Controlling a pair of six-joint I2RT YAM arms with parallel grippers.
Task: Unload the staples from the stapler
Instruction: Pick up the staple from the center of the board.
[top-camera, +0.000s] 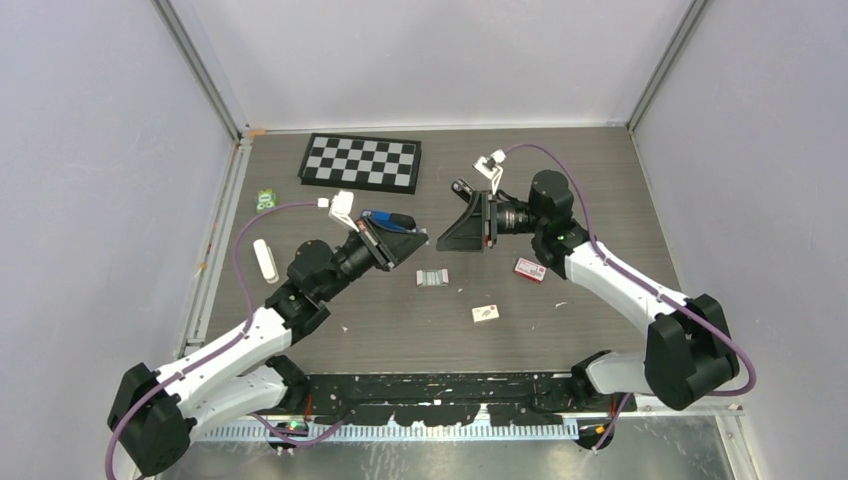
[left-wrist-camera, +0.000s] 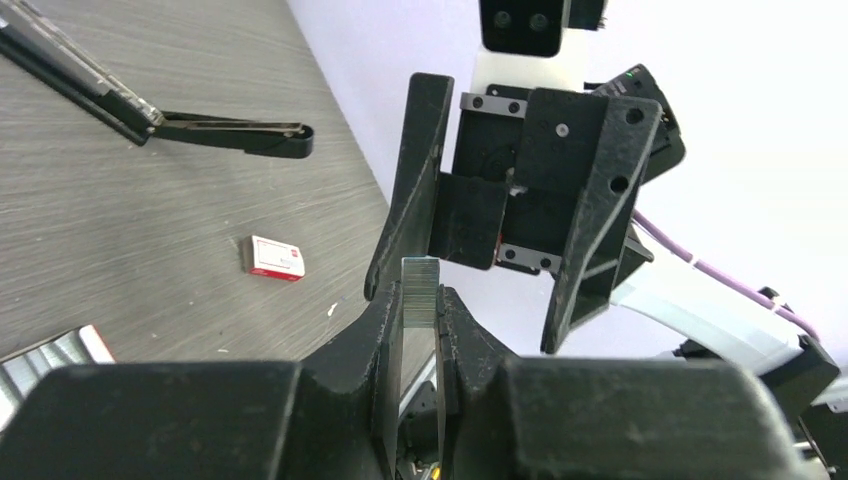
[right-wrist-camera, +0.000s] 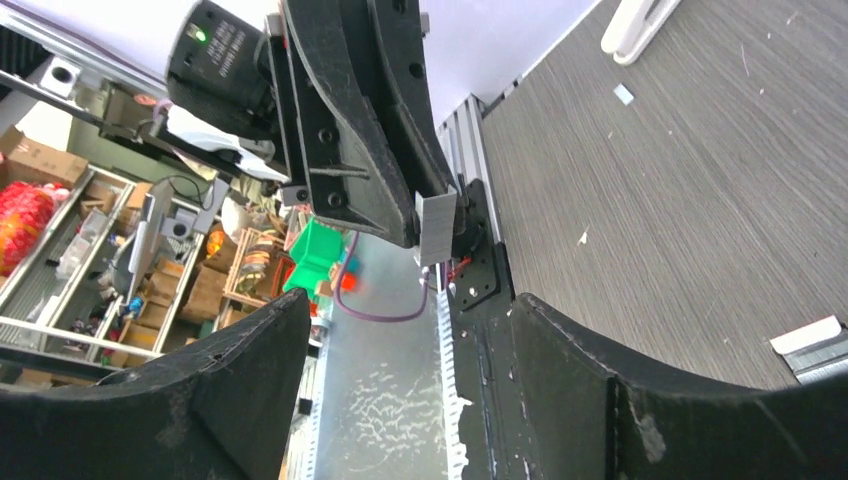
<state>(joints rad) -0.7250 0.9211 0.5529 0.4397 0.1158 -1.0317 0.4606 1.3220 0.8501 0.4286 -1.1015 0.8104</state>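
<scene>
Left gripper (left-wrist-camera: 420, 312): clamped on a strip of staples (left-wrist-camera: 420, 275), held on edge above the table, left of the red-and-white staple box (top-camera: 530, 269) in the top view.
Right gripper (right-wrist-camera: 410, 300): jaws apart and holding nothing. It faces the strip from the staple-box side, near but not touching.
Stapler (left-wrist-camera: 150, 105): lies swung open on the table beyond the staple box in the left wrist view, well apart from the strip. We cannot tell whether its channel holds any staples.
Handling: we judge the strip very light and stiff along its length yet brittle, since glued staples snap apart if bent or squeezed hard.
Hold: we would take it by its flat sides, mid-length, with a gentle pinch.
Loose strips (top-camera: 432, 278): grey, on the table left of the staple box.
</scene>
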